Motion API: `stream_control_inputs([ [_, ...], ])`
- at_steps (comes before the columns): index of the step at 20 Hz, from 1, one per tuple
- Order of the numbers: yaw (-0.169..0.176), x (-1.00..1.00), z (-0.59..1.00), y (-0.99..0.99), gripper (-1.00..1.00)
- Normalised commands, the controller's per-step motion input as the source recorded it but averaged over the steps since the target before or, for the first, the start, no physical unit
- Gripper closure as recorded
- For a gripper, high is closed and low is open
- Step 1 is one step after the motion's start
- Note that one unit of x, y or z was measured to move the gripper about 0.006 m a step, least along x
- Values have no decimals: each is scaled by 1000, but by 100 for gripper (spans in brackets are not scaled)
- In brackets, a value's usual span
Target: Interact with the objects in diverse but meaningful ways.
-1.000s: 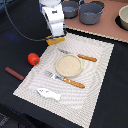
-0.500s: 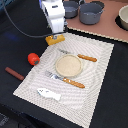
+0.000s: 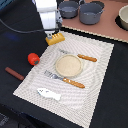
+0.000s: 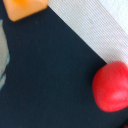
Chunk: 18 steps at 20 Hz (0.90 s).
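Our arm sat over the placemat's [image 3: 95,55] far corner at ext view's left, hand [image 3: 54,34] right above the bread loaf [image 3: 55,39]. Fingers hidden by the wrist housing, so we couldn't tell how far open the hand was, but it didn't have the loaf. Loaf lay on the mat corner, half off the edge by the look of it.

Tomato [image 3: 33,58] was on the dark worktop [image 3: 20,40] just off the mat; wrist cam showed it too [image 4: 111,86], w/ an orange loaf corner [image 4: 26,7] at frame edge. Sausage [image 3: 14,74] was further out on the worktop, fish [image 3: 49,93] on the mat's near corner. Plate [image 3: 68,65] was mid-mat w/ fork [image 3: 64,80] and knife [image 3: 80,56] either side, laid like a place setting. Two blue-grey pots [image 3: 80,10] were parked on the tan counter [image 3: 107,27] behind, clear of the arm.

We judged the loaf was the item being worked.
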Motion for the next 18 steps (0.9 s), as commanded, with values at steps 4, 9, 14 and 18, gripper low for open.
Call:
stream_control_inputs([
  [4,-155,-71,-228,-385,-100],
  [9,-214,-72,-125,-223,-100],
  [14,-205,2,7,-286,-100],
  [18,-161,170,269,-345,-100],
])
